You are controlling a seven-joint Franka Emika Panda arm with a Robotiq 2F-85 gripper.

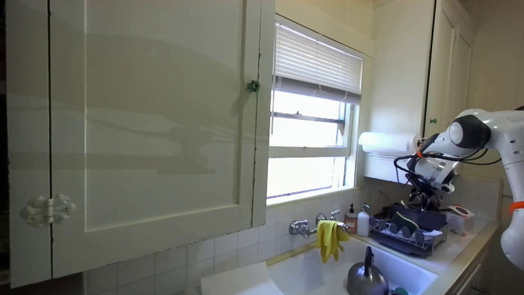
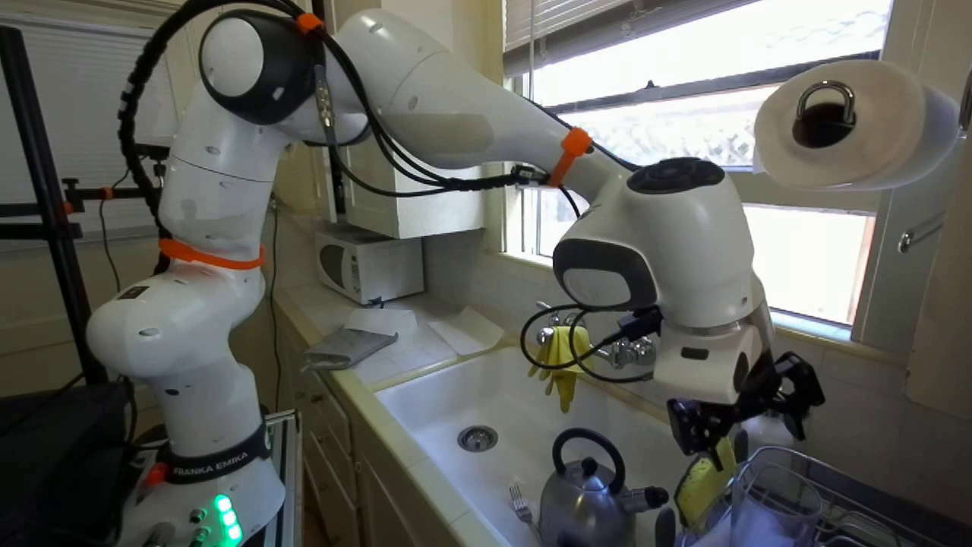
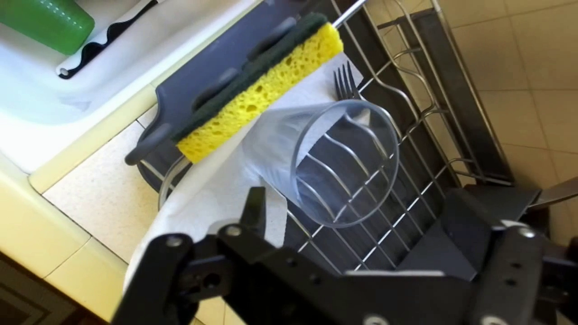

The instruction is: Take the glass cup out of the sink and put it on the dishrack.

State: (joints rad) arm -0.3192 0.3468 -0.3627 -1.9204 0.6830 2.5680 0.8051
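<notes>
We find the glass cup (image 3: 316,162) on the dishrack (image 3: 379,246), over the edge of a white sheet (image 3: 212,198), its mouth turned toward the wrist camera; we cannot tell whether it stands quite upright. A yellow-and-dark-green sponge (image 3: 262,97) is propped along the rack's edge just beside it, and a fork (image 3: 347,85) shows its prongs close to the rim.

Above the rack hangs the gripper (image 3: 360,212), its fingers (image 3: 255,210) spread wide and holding nothing. In the wrist view we see one on either side of the cup, and the tips look clear of the glass.

In an exterior view we can follow the arm (image 2: 471,106) from its base (image 2: 175,494): it climbs, folds at the elbow near the top, then slopes its forearm down across the sink (image 2: 433,391) to the wrist (image 2: 676,243), which bends so that the hand points downward. Black cables (image 2: 474,184) run along the forearm, bound with orange straps (image 2: 569,156), and loop beside the wrist.

In the sink we see a metal kettle (image 2: 588,505) with its black handle up, a second fork (image 2: 520,501) near it and a green cup (image 3: 54,22). Yellow gloves (image 2: 562,380) drape over the tap (image 2: 626,353). Farther out, a paper towel roll (image 1: 389,142) is mounted above the counter.
</notes>
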